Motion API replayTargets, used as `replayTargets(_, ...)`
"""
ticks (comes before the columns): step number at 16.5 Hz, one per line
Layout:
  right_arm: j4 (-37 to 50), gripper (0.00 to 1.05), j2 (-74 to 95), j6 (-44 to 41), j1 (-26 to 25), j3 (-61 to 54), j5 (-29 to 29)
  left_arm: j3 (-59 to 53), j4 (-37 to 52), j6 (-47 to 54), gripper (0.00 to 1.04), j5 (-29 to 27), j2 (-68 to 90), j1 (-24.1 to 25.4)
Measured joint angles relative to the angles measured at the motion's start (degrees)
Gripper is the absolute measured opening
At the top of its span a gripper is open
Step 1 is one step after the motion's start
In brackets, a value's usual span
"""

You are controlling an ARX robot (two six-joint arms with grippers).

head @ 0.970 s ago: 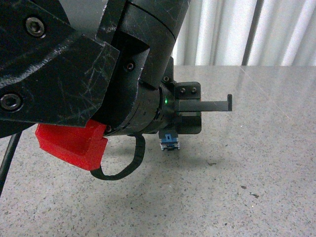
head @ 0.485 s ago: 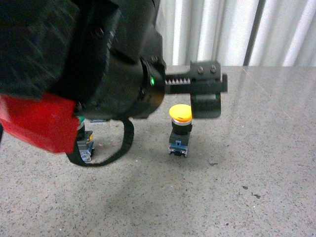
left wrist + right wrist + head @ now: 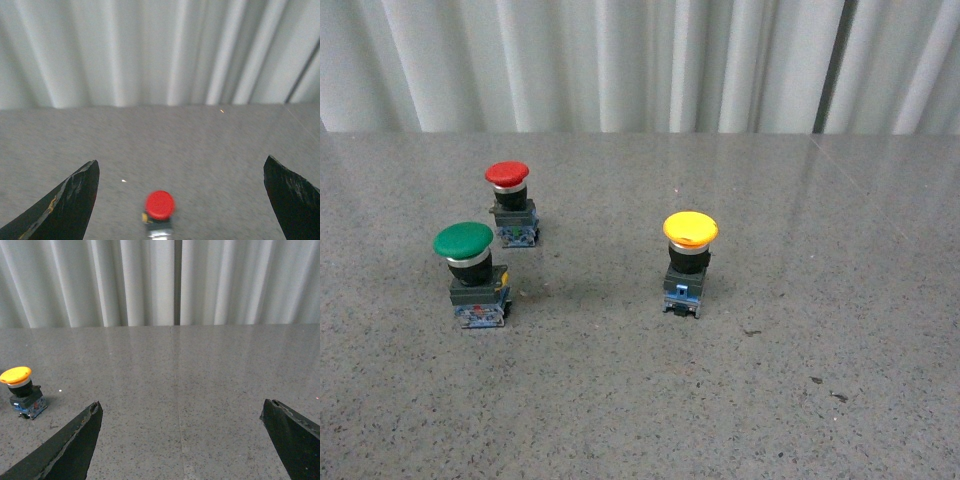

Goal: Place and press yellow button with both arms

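Observation:
The yellow button (image 3: 689, 260) stands upright on the grey speckled table, right of centre in the front view, with its domed yellow cap, black collar and blue-grey base. It also shows in the right wrist view (image 3: 22, 391), off beyond one finger. Neither arm shows in the front view. My right gripper (image 3: 182, 407) is open and empty above bare table. My left gripper (image 3: 182, 167) is open and empty, its black fingers (image 3: 70, 205) wide apart, with the red-capped button (image 3: 160, 212) between them and further off; this view is blurred.
A red-capped button (image 3: 510, 202) and a green-capped button (image 3: 470, 273) stand at the left of the table (image 3: 800, 400). White pleated curtains (image 3: 620, 60) hang behind the table's far edge.
The black arm with the red piece that filled the front view has withdrawn out of sight. The yellow button now stands free, and the red and green buttons are uncovered.

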Motion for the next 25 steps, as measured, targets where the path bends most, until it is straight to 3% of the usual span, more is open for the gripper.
replayTargets(4, 0.0, 0.98, 0.0, 0.0, 0.0, 0.0, 0.0, -10.4, -2.95, 8.41, 0.94, 4.31, -22.43, 11.06)
replayTargets(7, 0.0, 0.98, 0.0, 0.0, 0.0, 0.0, 0.0, -26.67, -5.53, 6.32, 0.6, 8.17, -42.01, 15.54)
replayTargets(9, 0.0, 0.98, 0.0, 0.0, 0.0, 0.0, 0.0, -31.19, -3.5, 5.9, 0.38, 11.13, -45.72, 17.66)
replayTargets(10, -0.02, 0.98, 0.0, 0.0, 0.0, 0.0, 0.0, -33.4, -3.23, 5.92, 0.28, 13.94, -46.88, 21.03)
replayTargets(12, 0.0, 0.98, 0.0, 0.0, 0.0, 0.0, 0.0, -37.38, -2.43, 5.77, 0.04, 14.91, -49.64, 22.08)
replayTargets(16, 0.0, 0.98, 0.0, 0.0, 0.0, 0.0, 0.0, -45.99, -4.26, 5.6, 0.02, 14.95, -60.28, 21.94)
replayTargets(25, 0.0, 0.98, 0.0, 0.0, 0.0, 0.0, 0.0, -47.98, -7.23, 5.57, 0.02, 14.95, -65.4, 21.94)
